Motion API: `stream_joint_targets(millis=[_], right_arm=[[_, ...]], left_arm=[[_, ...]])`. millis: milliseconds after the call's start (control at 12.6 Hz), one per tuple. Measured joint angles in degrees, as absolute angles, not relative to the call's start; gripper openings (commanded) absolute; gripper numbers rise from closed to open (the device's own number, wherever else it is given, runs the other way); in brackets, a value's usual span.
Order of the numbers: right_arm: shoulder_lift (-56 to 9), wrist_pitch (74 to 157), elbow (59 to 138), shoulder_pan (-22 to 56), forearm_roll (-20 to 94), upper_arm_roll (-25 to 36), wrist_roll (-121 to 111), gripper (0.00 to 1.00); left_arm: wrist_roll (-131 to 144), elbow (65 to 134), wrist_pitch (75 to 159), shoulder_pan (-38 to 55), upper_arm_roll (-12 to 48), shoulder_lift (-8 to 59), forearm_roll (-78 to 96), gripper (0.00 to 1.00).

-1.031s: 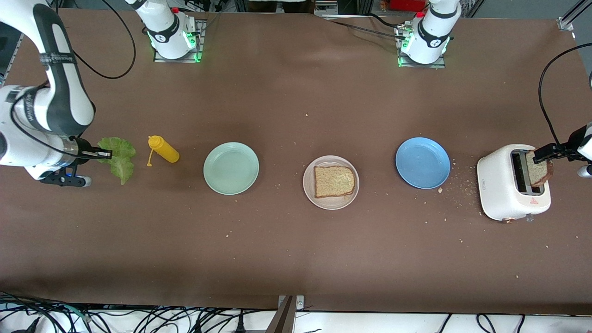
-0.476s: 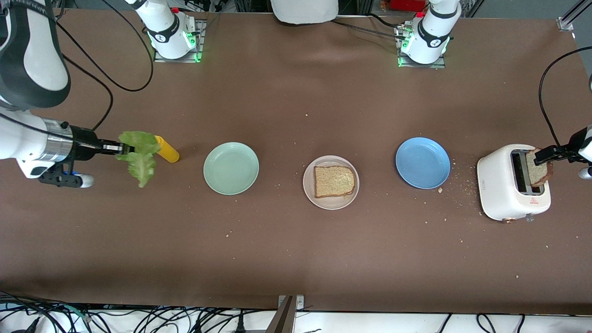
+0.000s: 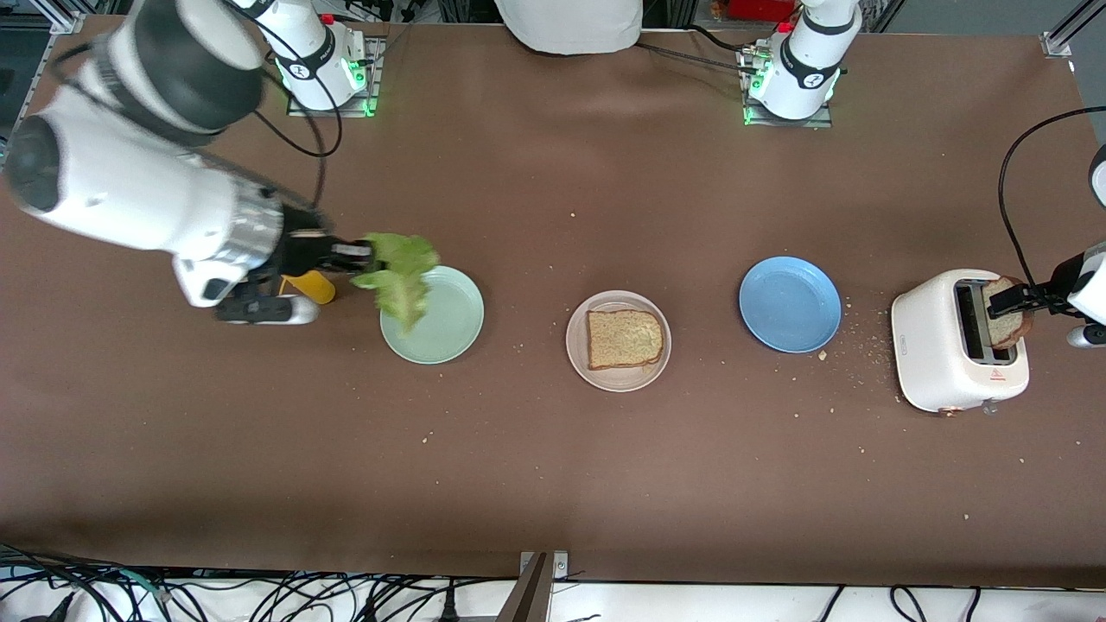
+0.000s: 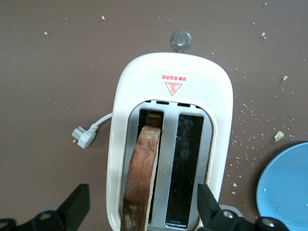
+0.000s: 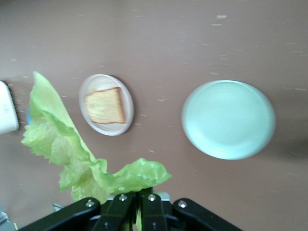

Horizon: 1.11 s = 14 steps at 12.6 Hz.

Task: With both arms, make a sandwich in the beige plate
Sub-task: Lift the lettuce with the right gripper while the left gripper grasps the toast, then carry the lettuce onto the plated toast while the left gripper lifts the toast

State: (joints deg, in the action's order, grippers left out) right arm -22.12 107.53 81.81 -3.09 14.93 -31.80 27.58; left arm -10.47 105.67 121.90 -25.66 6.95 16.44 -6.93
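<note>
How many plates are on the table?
3, in a row: mint plate toward the right arm's end, beige plate in the middle holding toast, blue plate beside the toaster.

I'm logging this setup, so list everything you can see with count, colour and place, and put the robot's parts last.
Beige plate: one, cream, mid-table between the mint and blue plates.
Toast: one, brown, flat on the beige plate.
Second toast: one, brown, standing in a toaster slot.
Toaster: one, white, at the left arm's end.
Blue plate: one, beside the toaster.
Mint plate: one, pale green, toward the right arm's end.
Lettuce: one, green, held over the mint plate's edge.
Bottle: one, yellow, partly hidden under the right arm.
Crumbs: many, pale, mostly near the toaster.
Right gripper: black, fingers shut on the lettuce.
Left gripper: black, fingers open astride the second toast.
</note>
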Motion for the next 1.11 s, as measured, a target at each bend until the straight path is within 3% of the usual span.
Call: stream_joint_targets(millis=[159, 238, 635, 1111], right_arm=[[-24.60, 114.96, 81.83, 2.85, 14.52, -31.87, 29.24, 0.00], [-26.45, 118.93, 81.87, 5.06, 13.79, -31.86, 29.31, 0.00], [-38.34, 140.25, 81.90, 14.60, 5.70, -31.73, 35.90, 0.00], [-47.99, 152.06, 81.81, 19.84, 2.40, -31.67, 43.74, 0.00]], left_arm=[[-10.57, 105.34, 121.93, -25.66, 6.96, 17.32, -6.93, 0.04], [-10.58, 105.26, 121.93, -25.65, 6.97, 17.75, -6.93, 0.00], [-10.58, 102.12, 120.83, -25.67, 6.87, 18.88, -6.93, 0.00], [-10.58, 91.59, 108.76, -26.27, 6.69, 19.08, -6.93, 0.00]])
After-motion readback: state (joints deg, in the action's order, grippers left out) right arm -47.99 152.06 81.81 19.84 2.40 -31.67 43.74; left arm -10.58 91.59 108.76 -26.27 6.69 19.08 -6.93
